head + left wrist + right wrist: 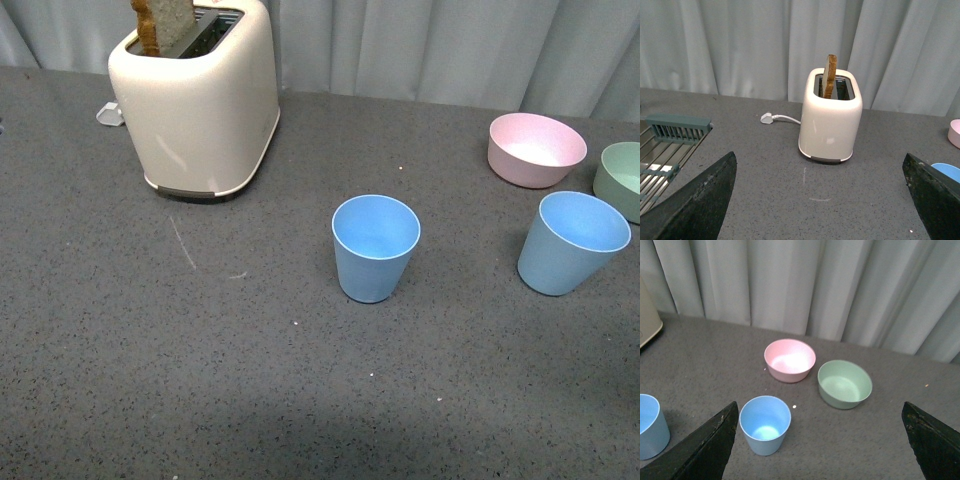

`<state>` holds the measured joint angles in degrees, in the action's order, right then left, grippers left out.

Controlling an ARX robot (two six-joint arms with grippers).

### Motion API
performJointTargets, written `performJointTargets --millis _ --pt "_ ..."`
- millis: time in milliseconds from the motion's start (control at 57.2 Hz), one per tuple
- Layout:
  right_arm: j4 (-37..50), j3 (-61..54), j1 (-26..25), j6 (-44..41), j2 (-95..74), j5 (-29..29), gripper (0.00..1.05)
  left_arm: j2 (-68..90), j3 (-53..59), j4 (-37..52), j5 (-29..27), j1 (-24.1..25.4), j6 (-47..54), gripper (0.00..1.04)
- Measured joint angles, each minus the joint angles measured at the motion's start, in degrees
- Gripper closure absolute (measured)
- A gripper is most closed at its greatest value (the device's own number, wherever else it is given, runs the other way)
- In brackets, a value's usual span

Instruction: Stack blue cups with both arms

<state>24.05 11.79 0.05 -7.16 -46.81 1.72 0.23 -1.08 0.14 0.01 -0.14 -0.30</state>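
Speckled grey countertop (150, 380), tapered matte blue cup (375, 248), second cup (572, 243), rounded toaster (200, 110)

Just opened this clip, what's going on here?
Nothing is being handled yet. The middle blue cup and the right blue cup stand upright and apart on the grey table, the second near the pink bowl and green bowl. Neither arm shows in the front view. The left gripper and right gripper are open and empty; stacking has not begun.
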Motion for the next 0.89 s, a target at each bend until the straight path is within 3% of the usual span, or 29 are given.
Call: performJointTargets --millis 192,455,892 --pt "-2.82 12.02 0.42 4.87 -24.65 0.07 0.1 0.0 0.0 0.0 0.0 0.0 0.0 0.07" --pt "-12.41 28.59 0.07 12.52 -45.33 -0.22 0.1 0.0 0.0 -0.02 0.0 0.0 0.0 0.07" --pt "-24.15 43.08 1.77 21.9 -64.04 1.42 0.1 0.0 0.0 0.0 0.0 0.0 0.0 0.07"
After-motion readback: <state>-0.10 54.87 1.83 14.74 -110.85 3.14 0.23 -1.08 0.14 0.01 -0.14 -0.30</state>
